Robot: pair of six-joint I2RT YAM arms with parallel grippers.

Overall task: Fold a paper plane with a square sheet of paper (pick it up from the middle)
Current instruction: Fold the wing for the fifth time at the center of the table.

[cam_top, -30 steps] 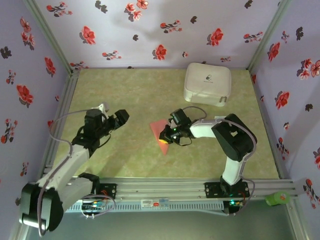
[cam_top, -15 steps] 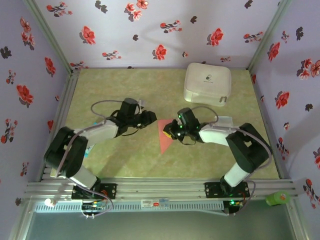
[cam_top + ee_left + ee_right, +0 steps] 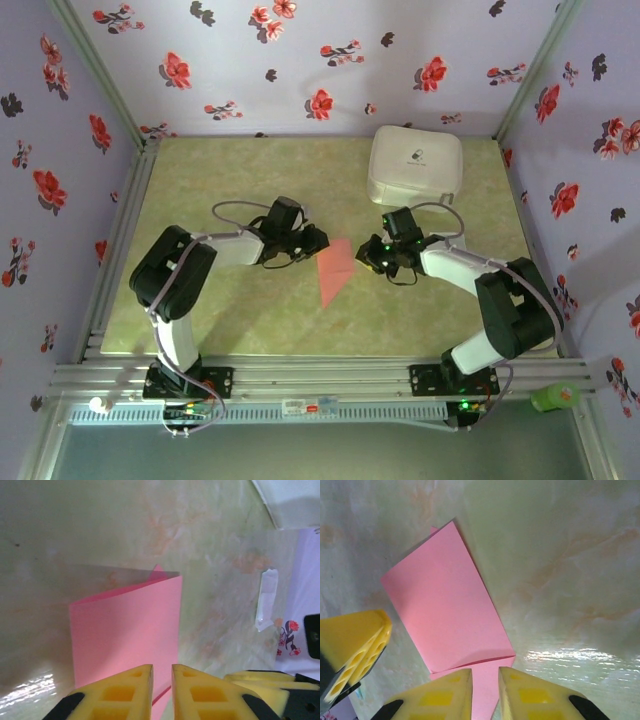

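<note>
— While both claws sit at its far end, where does the sheet of paper (image 3: 333, 270) lie?

— Flat on the table (image 3: 230, 170), midway between the arms, folded into a narrow shape. Its long axis runs from the far end, between the claws, toward the near edge. It leans a little left and tapers to a point there.

— Which arm is nearer?

— Little in it. The left gripper (image 3: 318, 240) is just beside the far left corner, and the right gripper (image 3: 370, 255) is just beside the far right edge. From each wrist the pink runs under the fingertips, so each claw is over an edge, facing the other across the sheet.

— Clamped?

— Each pair of jaws is nearly together with a slim gap, and pink shows in it. Whether either actually pinches the paper, I cannot tell.

— And the next move?

— I judge it turns on that axis: a crease should follow it, so the claws must work from opposite sides.

— Any writing?

— The white case (image 3: 415, 165) at the far right carries a small dark mark, too small to read. The paper is plain.
</note>
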